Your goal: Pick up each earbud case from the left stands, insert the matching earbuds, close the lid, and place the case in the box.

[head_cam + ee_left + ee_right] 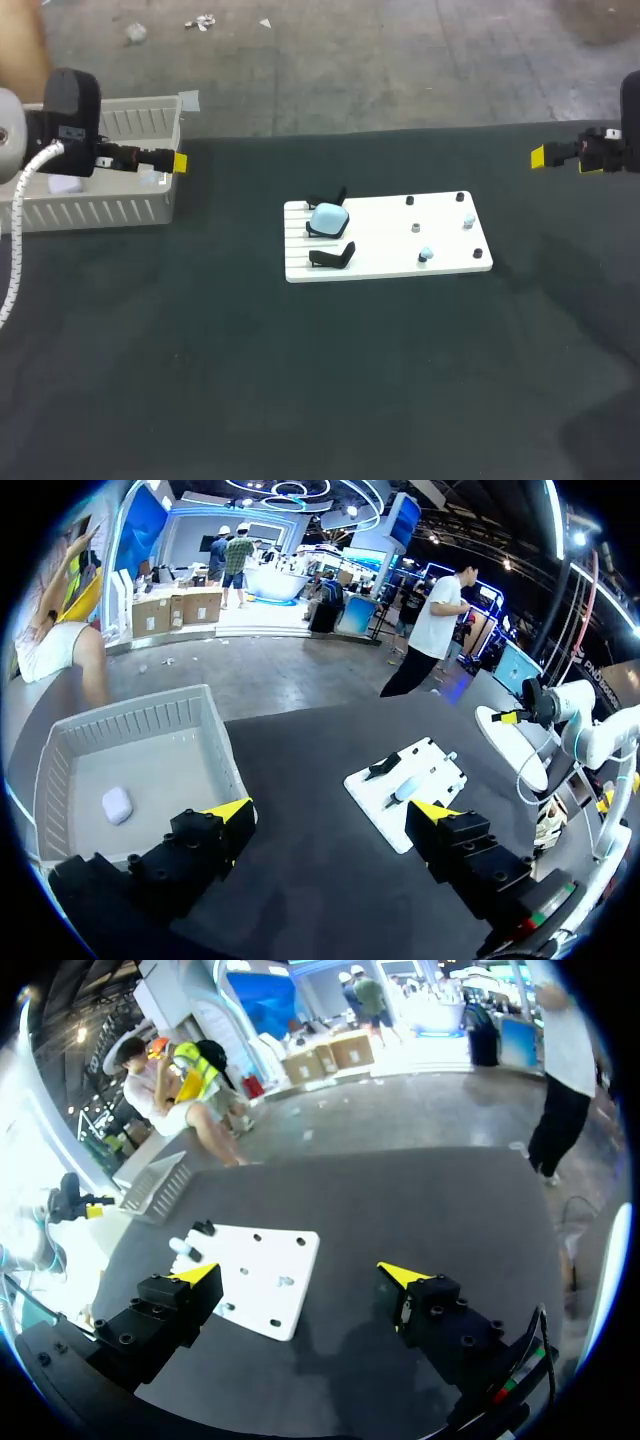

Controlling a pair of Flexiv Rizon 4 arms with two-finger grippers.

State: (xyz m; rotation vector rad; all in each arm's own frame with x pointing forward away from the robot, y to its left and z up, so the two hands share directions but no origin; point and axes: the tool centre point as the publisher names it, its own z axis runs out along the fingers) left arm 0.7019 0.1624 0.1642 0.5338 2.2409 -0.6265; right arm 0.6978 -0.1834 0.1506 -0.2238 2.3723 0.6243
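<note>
Beside box [140,716], left tool [331,811] slanted down, spread; right tool [300,1274] slanted down, spread.

Left gripper [330,812] and right gripper [300,1274] hover at opposite sides, fingers [228,811] spread wide

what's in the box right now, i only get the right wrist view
observer: one white case lies on the floor of the box.
operator: any case left on the stands
observer: yes, a light blue case sits between two black stands, and both of those are empty.
operator: and where's the left arm
observer: the left fingers are open, holding nothing, by the end of the box nearest the white board.
</note>
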